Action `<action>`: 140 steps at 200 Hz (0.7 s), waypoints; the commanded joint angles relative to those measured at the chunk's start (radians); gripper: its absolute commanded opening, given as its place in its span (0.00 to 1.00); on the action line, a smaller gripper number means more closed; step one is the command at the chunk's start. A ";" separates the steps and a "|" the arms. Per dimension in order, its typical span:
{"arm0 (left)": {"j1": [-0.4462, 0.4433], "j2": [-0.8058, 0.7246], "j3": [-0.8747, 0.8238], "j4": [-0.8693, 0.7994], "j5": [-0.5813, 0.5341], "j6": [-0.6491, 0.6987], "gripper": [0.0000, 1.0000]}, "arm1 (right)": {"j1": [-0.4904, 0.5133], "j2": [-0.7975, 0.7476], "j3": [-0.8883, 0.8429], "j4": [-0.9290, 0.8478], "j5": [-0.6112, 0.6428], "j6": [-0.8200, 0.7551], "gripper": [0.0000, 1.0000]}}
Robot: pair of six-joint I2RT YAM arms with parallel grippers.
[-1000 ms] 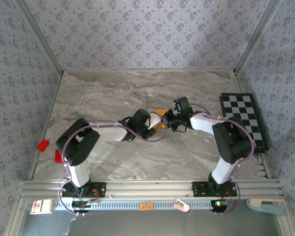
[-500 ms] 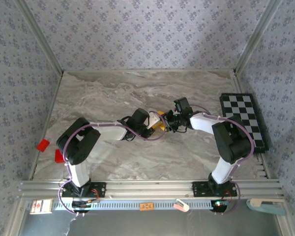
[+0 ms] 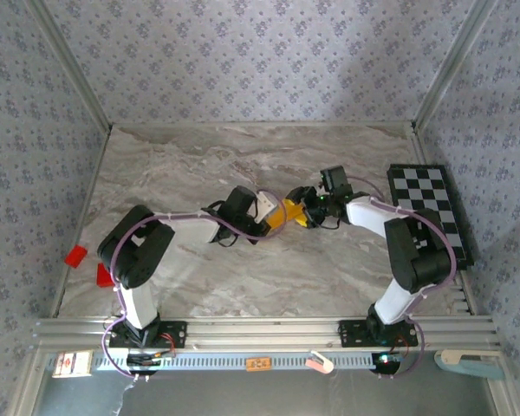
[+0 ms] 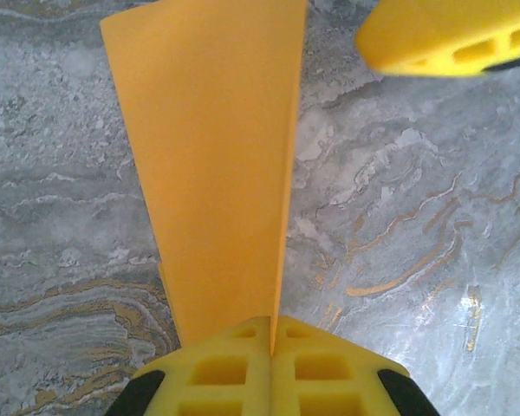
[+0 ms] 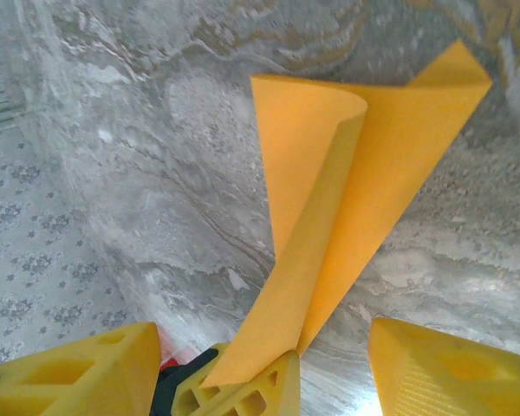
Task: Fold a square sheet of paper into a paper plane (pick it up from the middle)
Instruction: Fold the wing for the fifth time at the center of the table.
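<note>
The sheet of paper [image 4: 217, 156] is orange-yellow and folded into a narrow, tapering wedge with a centre crease. My left gripper [image 4: 271, 334] is shut on its narrow end, the fold pinched between both yellow fingers. In the top view the paper [image 3: 283, 213] hangs just above mid-table at my left gripper [image 3: 271, 211]. My right gripper [image 3: 305, 206] faces it from the right. In the right wrist view my right gripper [image 5: 262, 340] is open, its fingers [image 5: 451, 364] standing apart on either side of the paper [image 5: 373, 165] without touching it. One right finger [image 4: 442, 35] shows at the top right of the left wrist view.
A black-and-white checkerboard [image 3: 429, 212] lies along the right edge of the marble table [image 3: 182, 165]. Two small red blocks [image 3: 74, 256] sit at the left edge beside the left arm's elbow. Patterned walls close the back and both sides.
My right gripper has opened, let go of the paper and drawn back slightly to the right. My left gripper has closed on the paper and now holds it alone.
</note>
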 commanded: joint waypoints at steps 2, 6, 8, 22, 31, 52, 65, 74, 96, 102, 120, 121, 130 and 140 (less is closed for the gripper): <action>0.023 0.026 0.045 -0.009 0.098 -0.091 0.00 | -0.023 -0.045 0.009 -0.040 0.032 -0.110 0.68; 0.025 0.027 0.047 -0.009 0.103 -0.104 0.00 | -0.025 -0.050 0.009 -0.043 0.036 -0.126 0.68; 0.026 0.027 0.049 -0.009 0.106 -0.108 0.00 | -0.026 -0.051 0.009 -0.044 0.038 -0.134 0.68; 0.032 0.034 0.060 -0.016 0.126 -0.159 0.00 | -0.036 -0.061 0.011 -0.057 0.054 -0.193 0.68; 0.036 0.043 0.073 -0.033 0.138 -0.192 0.00 | -0.039 -0.065 0.009 -0.063 0.067 -0.232 0.69; 0.041 0.066 0.108 -0.069 0.179 -0.273 0.00 | -0.039 -0.072 0.001 -0.064 0.082 -0.324 0.69; 0.043 0.080 0.124 -0.083 0.205 -0.316 0.00 | -0.039 -0.072 -0.009 -0.056 0.084 -0.373 0.69; 0.043 0.088 0.132 -0.087 0.223 -0.342 0.00 | -0.035 -0.074 -0.016 -0.058 0.097 -0.404 0.69; 0.048 0.103 0.146 -0.084 0.259 -0.397 0.00 | -0.030 -0.071 -0.027 -0.051 0.109 -0.462 0.69; 0.051 0.105 0.149 -0.079 0.267 -0.411 0.00 | -0.031 -0.067 -0.027 -0.050 0.107 -0.475 0.69; 0.065 0.115 0.155 -0.063 0.300 -0.456 0.00 | -0.025 -0.055 -0.024 -0.046 0.093 -0.527 0.68; 0.065 0.116 0.155 -0.062 0.301 -0.459 0.00 | -0.025 -0.055 -0.023 -0.046 0.093 -0.529 0.68; 0.070 0.122 0.155 -0.051 0.317 -0.483 0.00 | -0.022 -0.045 -0.016 -0.050 0.083 -0.533 0.68; 0.075 0.130 0.162 -0.051 0.328 -0.505 0.00 | -0.017 -0.031 -0.004 -0.060 0.078 -0.585 0.68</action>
